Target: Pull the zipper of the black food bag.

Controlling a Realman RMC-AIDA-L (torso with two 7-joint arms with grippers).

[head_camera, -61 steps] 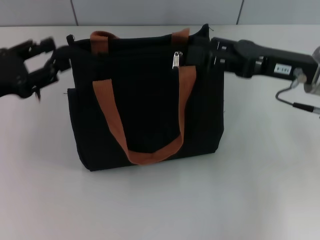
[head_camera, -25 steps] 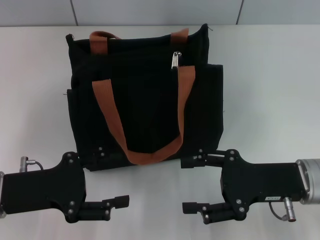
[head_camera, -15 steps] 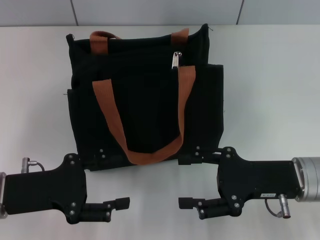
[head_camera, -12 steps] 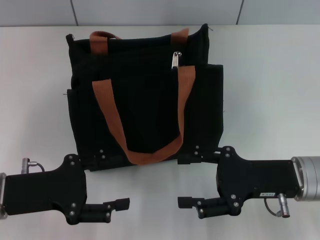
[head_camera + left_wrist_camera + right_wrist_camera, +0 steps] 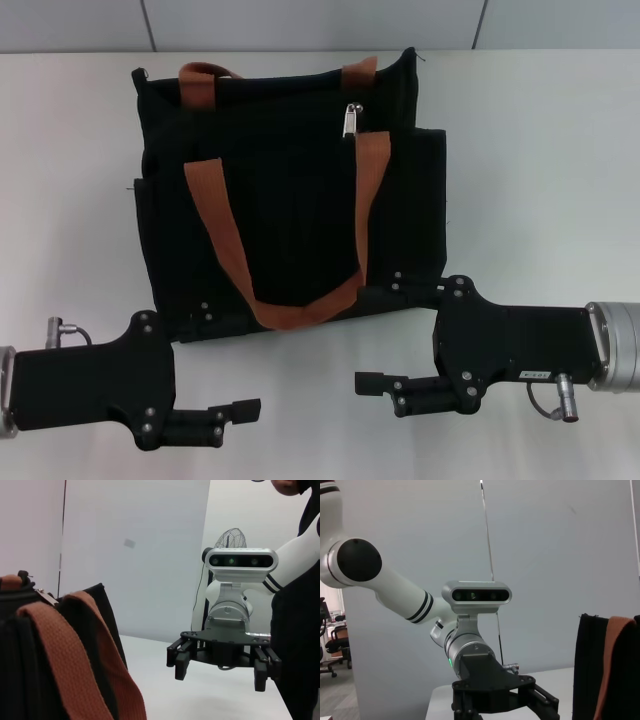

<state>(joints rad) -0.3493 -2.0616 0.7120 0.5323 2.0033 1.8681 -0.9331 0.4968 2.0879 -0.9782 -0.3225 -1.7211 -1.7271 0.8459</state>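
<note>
The black food bag [image 5: 290, 200] lies in the middle of the white table, its orange-brown handles [image 5: 225, 250] draped over its face. The silver zipper pull [image 5: 352, 118] sits on the zip line near the bag's top right. It also shows in the left wrist view [image 5: 47, 597]. My left gripper [image 5: 232, 360] is open and empty at the bag's near left corner. My right gripper [image 5: 365, 338] is open and empty at the bag's near right corner, its far finger against the bag's bottom edge. Both are far from the zipper pull.
The white table [image 5: 540, 180] stretches to both sides of the bag. The left wrist view shows the right gripper [image 5: 220, 667], with the bag [image 5: 30, 680] close by. The right wrist view shows the left gripper [image 5: 502, 702] and the bag's edge [image 5: 592, 665].
Both grippers, earlier beside the bag's top corners, are now at its near edge. In the last second the right gripper shifted a little toward the bag; the left one barely moved.
</note>
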